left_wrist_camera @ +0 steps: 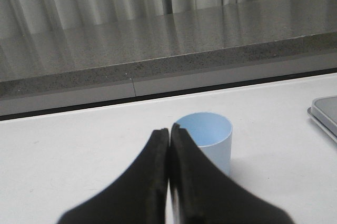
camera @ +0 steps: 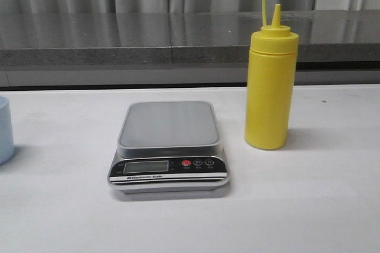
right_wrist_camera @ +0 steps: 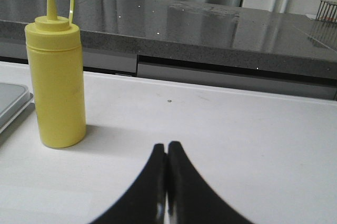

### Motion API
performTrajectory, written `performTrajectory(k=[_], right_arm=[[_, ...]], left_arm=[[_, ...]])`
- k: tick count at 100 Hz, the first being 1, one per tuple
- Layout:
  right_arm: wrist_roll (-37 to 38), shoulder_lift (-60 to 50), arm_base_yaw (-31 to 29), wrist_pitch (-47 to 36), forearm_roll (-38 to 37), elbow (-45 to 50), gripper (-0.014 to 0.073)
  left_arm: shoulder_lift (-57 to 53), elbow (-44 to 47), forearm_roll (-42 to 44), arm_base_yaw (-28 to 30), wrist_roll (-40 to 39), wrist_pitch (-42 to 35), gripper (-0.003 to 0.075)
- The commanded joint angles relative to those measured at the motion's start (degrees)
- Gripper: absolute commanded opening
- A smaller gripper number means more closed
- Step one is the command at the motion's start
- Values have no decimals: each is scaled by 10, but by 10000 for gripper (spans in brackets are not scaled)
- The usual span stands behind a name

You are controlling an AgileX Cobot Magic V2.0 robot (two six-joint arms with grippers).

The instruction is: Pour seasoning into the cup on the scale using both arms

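1. Cup [left_wrist_camera: 206, 137]: we log it on the table at 12 o'clock from our left fingers [left_wrist_camera: 169, 145], pressed closed, empty.
2. Seasoning bottle [right_wrist_camera: 56, 77]: upright at 10 o'clock from our right fingers [right_wrist_camera: 167, 161], closed, empty.
3. Scale [camera: 169, 146]: platform bare; panel lettering reads roughly "Electronic Scale".

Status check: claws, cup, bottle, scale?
Left claw shut, empty, just short of cup. Right claw shut, empty. Bottle upright right of scale. Scale platform bare; nothing blocking.
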Motion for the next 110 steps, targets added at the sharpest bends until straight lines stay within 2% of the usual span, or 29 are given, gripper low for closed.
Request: performTrajectory(k=[1,32,51,67,88,110], right_arm=[[-4,-9,-4,-46,0,0,-120],[-4,-9,-4,-46,0,0,-120],[-4,-9,-4,-46,0,0,-120],[-4,-9,-4,-46,0,0,-120],[-4,-9,-4,-46,0,0,-120],[-4,-9,-4,-45,0,0,-120]], left_arm=[[-18,5,-6,-1,-7,-51,-18],[-18,5,-11,-1,-7,-68,-18],[-13,-46,-47,-1,-7,-68,-18],[35,-127,-92,-1,-7,-16,-18],[173,-259,-96,-1,-9,76,-18],[364,-430,-93,-1,-9,251,-18]])
